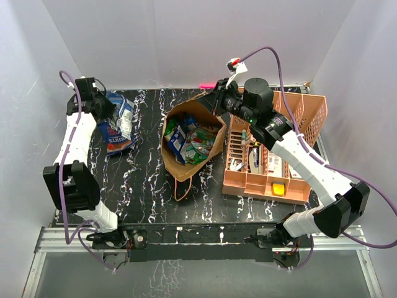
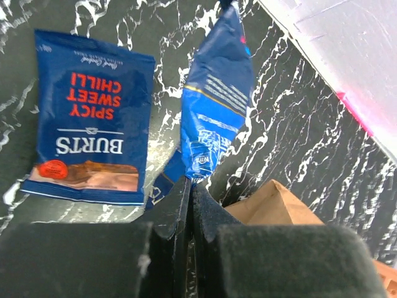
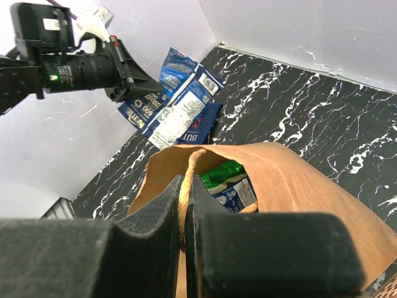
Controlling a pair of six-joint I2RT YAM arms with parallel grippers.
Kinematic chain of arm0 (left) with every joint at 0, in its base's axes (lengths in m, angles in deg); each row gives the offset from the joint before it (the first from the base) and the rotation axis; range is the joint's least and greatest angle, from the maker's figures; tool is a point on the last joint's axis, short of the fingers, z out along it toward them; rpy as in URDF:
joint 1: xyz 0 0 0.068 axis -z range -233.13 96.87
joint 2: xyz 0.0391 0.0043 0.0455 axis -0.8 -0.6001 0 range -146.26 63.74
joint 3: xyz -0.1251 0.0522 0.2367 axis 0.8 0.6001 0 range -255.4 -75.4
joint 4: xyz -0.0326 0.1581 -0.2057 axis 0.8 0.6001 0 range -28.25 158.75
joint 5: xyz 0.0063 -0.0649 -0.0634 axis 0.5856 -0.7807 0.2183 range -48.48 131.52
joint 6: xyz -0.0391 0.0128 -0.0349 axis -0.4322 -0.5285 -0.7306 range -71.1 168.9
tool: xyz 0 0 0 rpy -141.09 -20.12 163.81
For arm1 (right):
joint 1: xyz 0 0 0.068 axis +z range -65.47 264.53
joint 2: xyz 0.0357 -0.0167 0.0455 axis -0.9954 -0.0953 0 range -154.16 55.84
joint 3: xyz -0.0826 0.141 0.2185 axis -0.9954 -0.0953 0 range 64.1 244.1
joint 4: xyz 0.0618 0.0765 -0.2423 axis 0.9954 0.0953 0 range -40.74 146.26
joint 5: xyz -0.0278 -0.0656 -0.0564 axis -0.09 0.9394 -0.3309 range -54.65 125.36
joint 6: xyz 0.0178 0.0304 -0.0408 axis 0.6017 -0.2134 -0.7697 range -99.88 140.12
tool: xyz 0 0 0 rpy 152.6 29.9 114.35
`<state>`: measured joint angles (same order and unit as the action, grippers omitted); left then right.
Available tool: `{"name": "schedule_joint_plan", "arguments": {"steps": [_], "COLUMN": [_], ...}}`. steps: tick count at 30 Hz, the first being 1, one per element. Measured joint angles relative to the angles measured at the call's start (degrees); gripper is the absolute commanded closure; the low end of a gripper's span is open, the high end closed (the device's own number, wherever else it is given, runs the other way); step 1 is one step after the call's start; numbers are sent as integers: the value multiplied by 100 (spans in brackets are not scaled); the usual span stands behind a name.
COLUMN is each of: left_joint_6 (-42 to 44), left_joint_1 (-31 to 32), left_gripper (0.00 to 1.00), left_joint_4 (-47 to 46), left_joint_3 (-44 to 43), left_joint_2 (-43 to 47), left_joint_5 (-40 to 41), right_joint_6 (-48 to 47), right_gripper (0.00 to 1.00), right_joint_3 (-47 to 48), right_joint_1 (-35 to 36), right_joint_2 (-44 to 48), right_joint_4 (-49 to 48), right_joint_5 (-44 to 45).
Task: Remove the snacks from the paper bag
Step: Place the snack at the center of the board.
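The brown paper bag (image 1: 186,162) stands open at mid-table with blue, green and red snack packets (image 1: 189,139) inside. My right gripper (image 1: 211,102) is at its far rim, shut on the bag's twisted paper handle (image 3: 197,162). The bag (image 3: 298,186) with a green packet (image 3: 226,174) fills the right wrist view. My left gripper (image 1: 110,108) at the far left is shut on the end of a blue packet (image 2: 217,105) and holds it over the table. A blue Burts packet (image 2: 93,118) lies flat beside it. The left gripper (image 3: 138,79) also shows in the right wrist view.
A peach lattice basket (image 1: 298,108) with small items stands right of the bag, close to my right arm. White walls enclose the black marbled table (image 1: 149,198) on three sides. A bag corner (image 2: 273,205) shows near my left gripper.
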<state>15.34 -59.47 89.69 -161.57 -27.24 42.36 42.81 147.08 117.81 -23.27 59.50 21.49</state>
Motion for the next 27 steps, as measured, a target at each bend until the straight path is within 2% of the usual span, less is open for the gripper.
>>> {"name": "schedule_joint_plan", "arguments": {"steps": [11,17,22,25,27], "left_joint_6": [-1482,-1770,-1672,-1508,-1388], "left_joint_1": [-503,-809,-966,-968,-966], "left_gripper": [100,100,99,81,62], "left_joint_4": [-1309,-2146,-2455,-2420,-2398], "left_joint_3": [1019,1679,1779,1779,1779], "left_joint_2": [-551,-920,-1482,-1602,-1596], "left_joint_5": [-520,-608,-704,-702,-673], "right_joint_6": [17,35,42,63,76], "right_gripper": [93,93,93,93,93], "right_joint_3": [-35,-35,-35,-35,-35], "right_joint_1": [0,0,0,0,0], "right_joint_2": [0,0,0,0,0], "right_joint_4": [-26,-24,-24,-24,-24], "right_joint_5": [0,-2,-13,-35,-44]}}
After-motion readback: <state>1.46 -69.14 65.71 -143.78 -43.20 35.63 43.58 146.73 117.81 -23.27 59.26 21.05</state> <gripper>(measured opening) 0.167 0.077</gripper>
